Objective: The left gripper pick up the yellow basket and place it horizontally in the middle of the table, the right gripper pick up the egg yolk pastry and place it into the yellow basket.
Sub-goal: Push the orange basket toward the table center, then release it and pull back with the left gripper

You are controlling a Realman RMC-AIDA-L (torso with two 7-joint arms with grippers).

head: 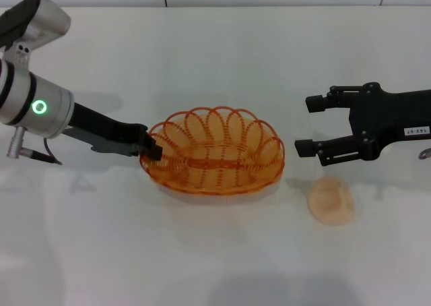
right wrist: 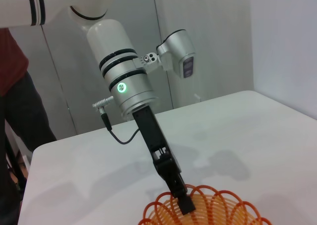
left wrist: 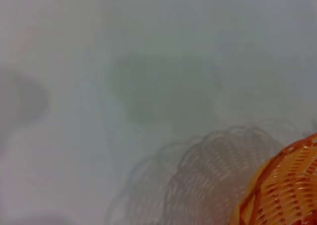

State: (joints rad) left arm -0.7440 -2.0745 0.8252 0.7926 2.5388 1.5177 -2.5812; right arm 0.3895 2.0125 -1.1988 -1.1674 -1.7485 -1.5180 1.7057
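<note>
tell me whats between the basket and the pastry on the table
Nothing: in the head view only bare white table separates the yellow basket from the egg yolk pastry.

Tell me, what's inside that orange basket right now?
Nothing. The basket shows only its own woven bottom. The pastry lies outside on the table, below the open right end effector. The left end effector grips the rim; its fingertip covers a small bit.

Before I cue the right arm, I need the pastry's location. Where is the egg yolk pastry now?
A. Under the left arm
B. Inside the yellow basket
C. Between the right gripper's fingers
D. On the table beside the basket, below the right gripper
D: the egg yolk pastry lies on the table, apart from the yellow basket, with the open right gripper above it.
</note>
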